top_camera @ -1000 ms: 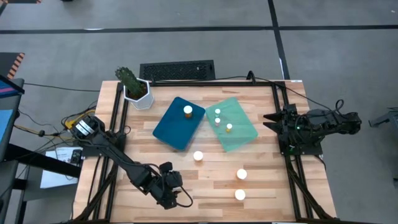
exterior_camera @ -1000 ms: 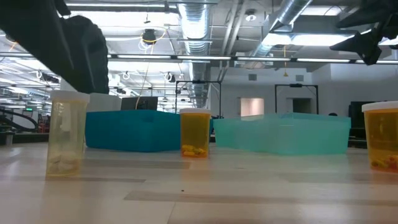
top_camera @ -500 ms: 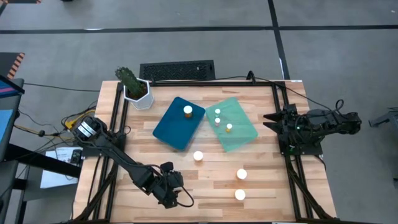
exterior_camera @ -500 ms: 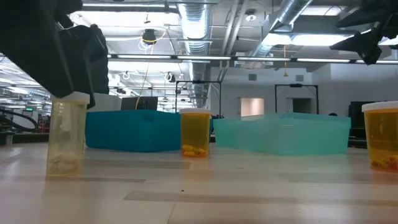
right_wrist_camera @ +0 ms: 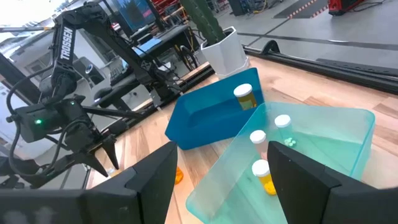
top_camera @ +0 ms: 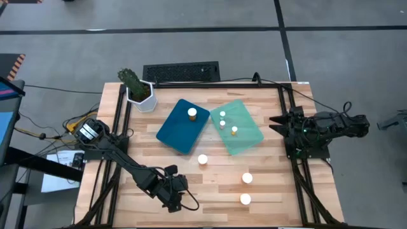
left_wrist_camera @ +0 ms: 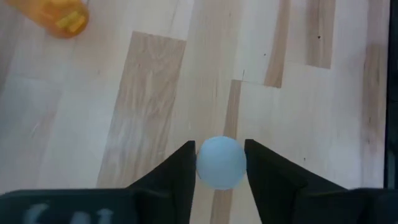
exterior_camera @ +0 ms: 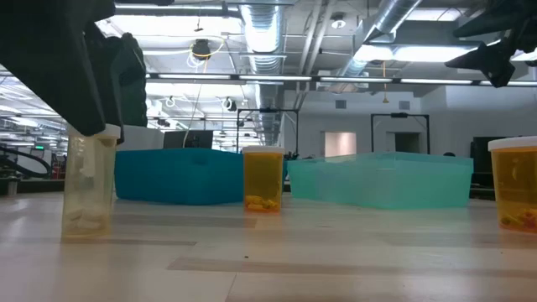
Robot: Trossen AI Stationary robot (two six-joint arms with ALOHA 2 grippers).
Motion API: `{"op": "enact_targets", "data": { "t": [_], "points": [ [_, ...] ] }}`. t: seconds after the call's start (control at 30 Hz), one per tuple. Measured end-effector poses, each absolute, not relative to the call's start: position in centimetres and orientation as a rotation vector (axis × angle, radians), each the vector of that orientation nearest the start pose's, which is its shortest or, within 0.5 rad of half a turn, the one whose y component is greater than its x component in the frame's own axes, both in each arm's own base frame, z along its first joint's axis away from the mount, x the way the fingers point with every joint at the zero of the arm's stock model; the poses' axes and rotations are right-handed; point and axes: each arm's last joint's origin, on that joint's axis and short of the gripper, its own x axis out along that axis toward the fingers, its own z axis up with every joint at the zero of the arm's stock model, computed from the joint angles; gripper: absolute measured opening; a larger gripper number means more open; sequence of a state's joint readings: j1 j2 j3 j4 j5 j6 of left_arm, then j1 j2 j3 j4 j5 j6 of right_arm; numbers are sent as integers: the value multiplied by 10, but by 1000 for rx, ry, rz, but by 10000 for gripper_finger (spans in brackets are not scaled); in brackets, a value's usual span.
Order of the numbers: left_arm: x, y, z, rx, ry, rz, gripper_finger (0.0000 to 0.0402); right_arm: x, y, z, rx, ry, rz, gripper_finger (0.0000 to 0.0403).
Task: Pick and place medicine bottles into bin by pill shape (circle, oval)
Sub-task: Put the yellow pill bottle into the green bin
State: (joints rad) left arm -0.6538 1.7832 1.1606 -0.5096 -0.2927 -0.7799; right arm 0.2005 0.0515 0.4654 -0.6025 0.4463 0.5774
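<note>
Change since a second earlier: your left gripper (left_wrist_camera: 221, 163) had come down over the pale bottle (exterior_camera: 88, 180) at the table's near-left; in the low view the dark wrist mass was already about level with the cap before and sat slightly lower at this moment. Nothing else on the table had shifted.

Left claw: you had its fingers (left_wrist_camera: 177, 171) apart, straddling the white cap (left_wrist_camera: 220, 162) with one on each side. They looked just beside the cap or barely touching it; I cannot tell whether they were pressing.

Target bottle: directly beneath and between the fingers, upright on the wooden table (top_camera: 216, 184), with whitish pills at its bottom in the low view.

Right claw: your right gripper (right_wrist_camera: 221, 180) waited parked off the table's right edge with its fingers spread and nothing between them.

Bins: both lay ahead of the left claw, well apart from it. The blue tray (top_camera: 183, 125) held one bottle, the mint tray (top_camera: 245, 130) three.

Loose bottles: three more amber ones stood on the wood to the right of the left claw, the nearest (top_camera: 203, 159) between the claw and the trays.

Step in hand: by my reading, you were at the grasp of this bottle, with descent nearly finished.

Next move: it probably calls for sinking a little lower, closing evenly, lifting straight, then reading the pill shape to choose the tray.
</note>
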Motion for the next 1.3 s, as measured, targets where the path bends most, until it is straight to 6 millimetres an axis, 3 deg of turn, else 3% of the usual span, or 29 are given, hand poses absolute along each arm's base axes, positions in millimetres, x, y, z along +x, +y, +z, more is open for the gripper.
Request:
{"op": "enact_targets", "data": {
  "t": [0.13,0.33,0.47,0.6,0.8,0.93,1.17,1.3],
  "points": [
    [283,-207,181,-191,1057,66,100,50,-3,253,513,103,-289,260],
    [288,-206,187,-266,1062,96,113,50,-3,253,513,103,-289,260],
    [299,-204,208,-294,1050,117,111,50,-3,253,513,104,-289,260],
    [317,-194,243,-308,1003,148,108,50,-3,253,512,104,-290,260],
    [349,-151,297,-243,840,296,118,50,-3,253,512,104,-289,260],
    [370,-108,316,-209,760,365,119,50,-3,253,512,104,-290,260],
    [402,-43,324,-193,601,396,120,50,-3,253,512,104,-289,260],
    [425,-25,306,-190,581,338,120,50,-3,252,509,110,-291,260]
  ]
}}
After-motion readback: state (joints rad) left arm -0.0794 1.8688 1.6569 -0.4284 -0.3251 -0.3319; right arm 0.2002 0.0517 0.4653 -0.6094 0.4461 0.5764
